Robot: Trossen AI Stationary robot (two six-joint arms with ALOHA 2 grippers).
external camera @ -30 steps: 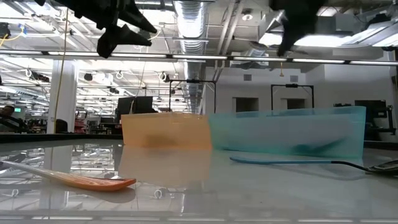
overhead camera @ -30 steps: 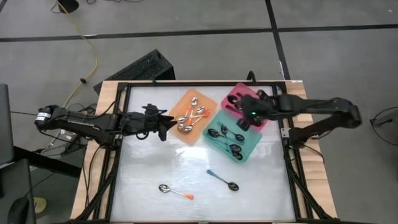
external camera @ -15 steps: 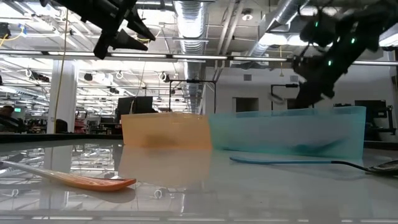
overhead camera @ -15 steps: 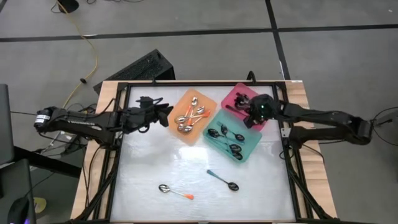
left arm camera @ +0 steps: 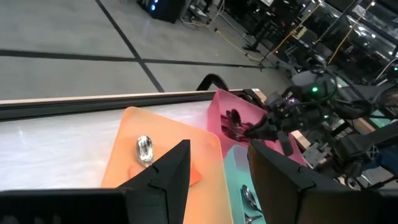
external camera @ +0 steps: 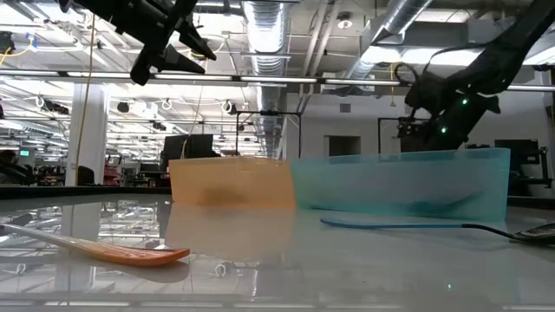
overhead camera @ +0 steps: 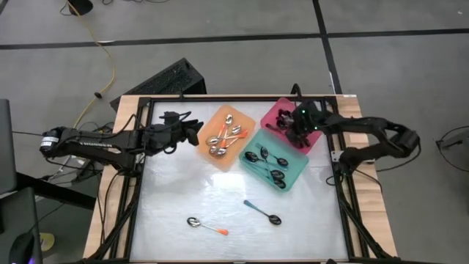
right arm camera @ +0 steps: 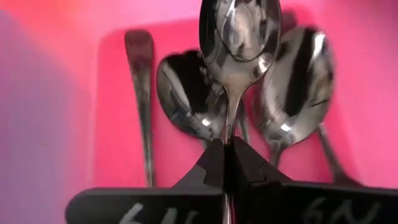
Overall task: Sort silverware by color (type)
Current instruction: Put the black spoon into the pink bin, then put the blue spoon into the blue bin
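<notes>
My right gripper point(right arm camera: 227, 163) is pinched tight on the handle of a shiny metal spoon point(right arm camera: 239, 37), holding it bowl-forward just above the pink tray point(overhead camera: 278, 111), where other dark spoons point(right arm camera: 189, 93) lie directly beneath it. Beside that tray, on the side toward my other arm, sit the teal tray point(overhead camera: 293, 174) with its teal-handled spoons and then the orange tray point(overhead camera: 245, 147) with orange-handled ones. My left gripper point(overhead camera: 196, 133) hangs in the air just beside the orange tray, fingers point(left arm camera: 166, 171) spread and empty. Well away from both grippers, toward the table's front edge, an orange-handled spoon point(overhead camera: 205, 225) and a teal-handled spoon point(overhead camera: 263, 212) lie loose on the glossy white tabletop point(overhead camera: 183, 191), framed by wood. Beyond the table, the room shows ceiling ducts point(external camera: 269, 22), strip lights and dark equipment racks.
</notes>
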